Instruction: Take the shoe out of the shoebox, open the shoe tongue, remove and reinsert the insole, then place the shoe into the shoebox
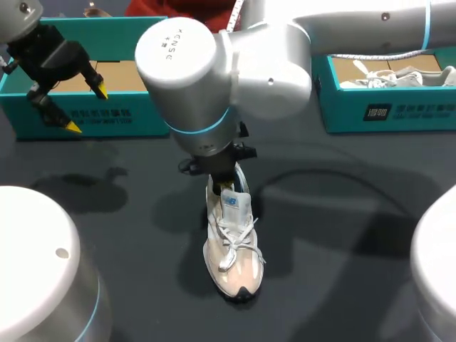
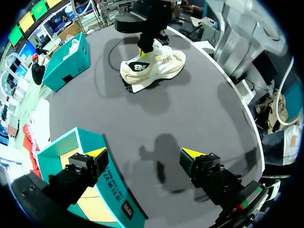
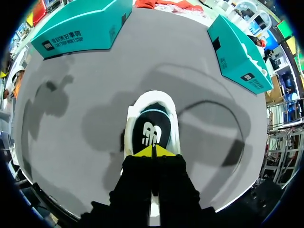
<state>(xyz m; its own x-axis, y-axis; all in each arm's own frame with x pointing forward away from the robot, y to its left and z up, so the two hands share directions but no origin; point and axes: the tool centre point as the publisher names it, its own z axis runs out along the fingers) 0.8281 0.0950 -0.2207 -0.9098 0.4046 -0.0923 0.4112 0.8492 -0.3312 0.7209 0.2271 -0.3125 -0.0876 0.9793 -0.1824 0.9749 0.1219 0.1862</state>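
A cream sneaker (image 1: 231,249) stands upright mid-table, toe toward me, its tongue (image 1: 235,203) raised. My right gripper (image 3: 153,152) comes down into its opening, yellow tips pressed together against the black insole (image 3: 149,130); I cannot tell whether they pinch it. From the left wrist view the same sneaker (image 2: 156,66) lies far ahead with that gripper (image 2: 142,50) at its heel end. My left gripper (image 1: 87,108) hangs open and empty at the back left, over the front wall of an open teal shoebox (image 1: 78,117) that has a bare tan floor (image 2: 90,202).
A second teal shoebox (image 1: 385,107) at the back right holds another pale shoe (image 1: 388,75). My right arm's big white elbow (image 1: 214,71) hangs over the table's middle. Dark tabletop (image 1: 342,235) lies around the sneaker.
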